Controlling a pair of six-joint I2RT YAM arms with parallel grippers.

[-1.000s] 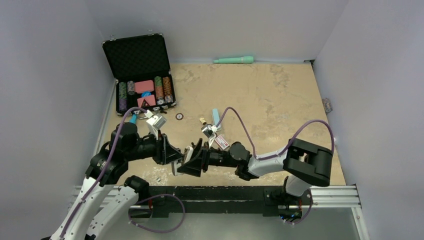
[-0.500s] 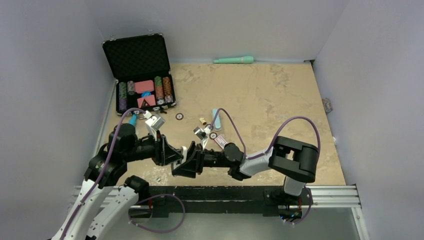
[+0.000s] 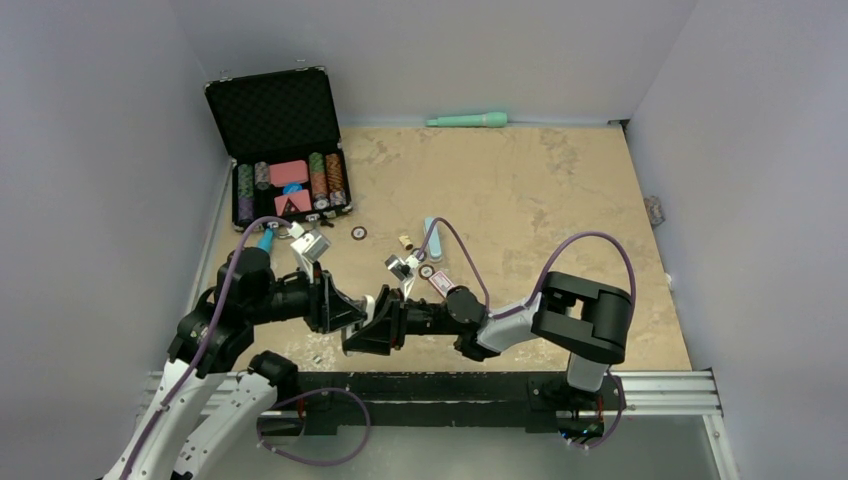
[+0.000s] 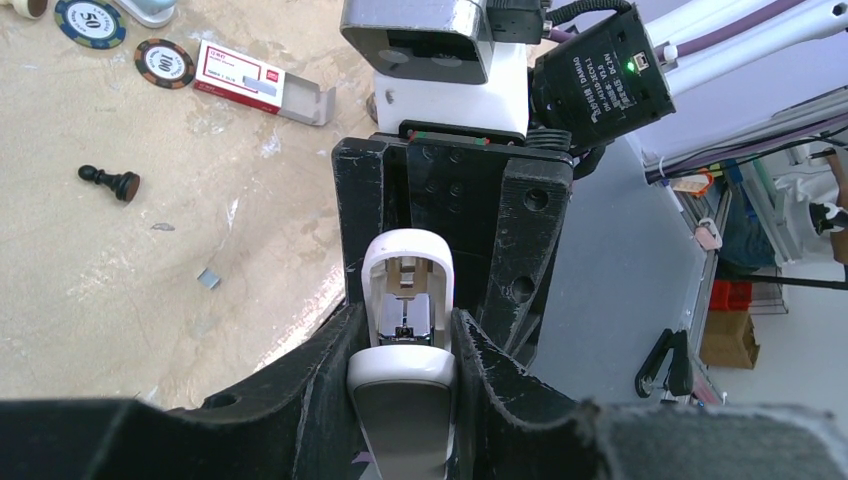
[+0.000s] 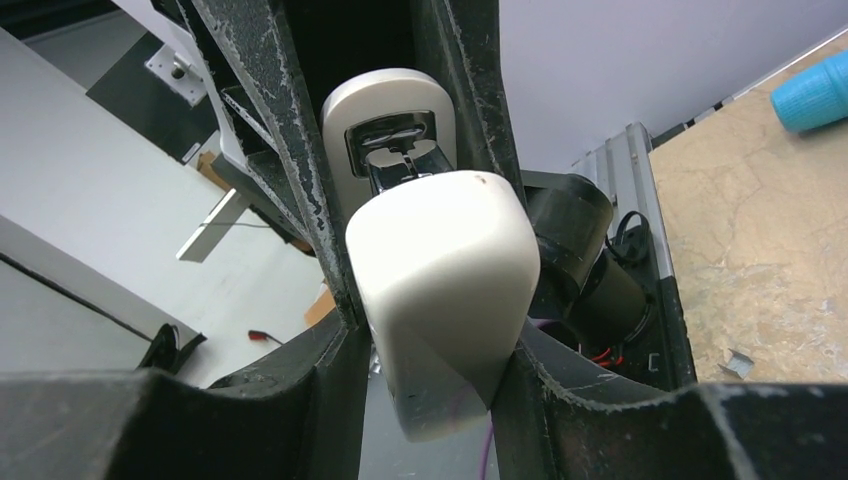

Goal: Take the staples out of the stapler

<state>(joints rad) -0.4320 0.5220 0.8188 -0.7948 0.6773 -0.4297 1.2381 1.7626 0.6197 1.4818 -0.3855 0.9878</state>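
Found stapler (image 4: 402,375), white, at 6 o'clock of counter (image 3: 520,200), by the front edge, apparently raised off the surface and slung between both arms.

Noted left gripper (image 3: 350,312) clamped on one end, fingers pressed to both flanks in the left wrist view.

Noted right gripper (image 3: 385,322) set about the opposite end, reaching in from 3 o'clock. Judged it closed on the white body, both fingers appearing in contact in the right wrist view.

Recorded lid apparently hinged open, with metal channel bared between the halves. Could not make out staples inside the channel: too small, partly shadowed.

Listed on counter, at 9 o'clock of stapler in the left wrist view, one small grey scrap (image 4: 208,278), possibly a staple strip, not certain.

Listed at 11 o'clock a red-and-white box (image 4: 240,78), tray slid out, lying flat, well apart from stapler.

Listed also pawn (image 4: 112,181), chips (image 4: 165,62), and case (image 3: 275,130) at 10 o'clock, open.

Judged progress: pickup done, opening done or nearly so, emptying of the channel not confirmed.

Judged left to do: tip or draw the strip out, drop it on counter, close stapler and set it down.
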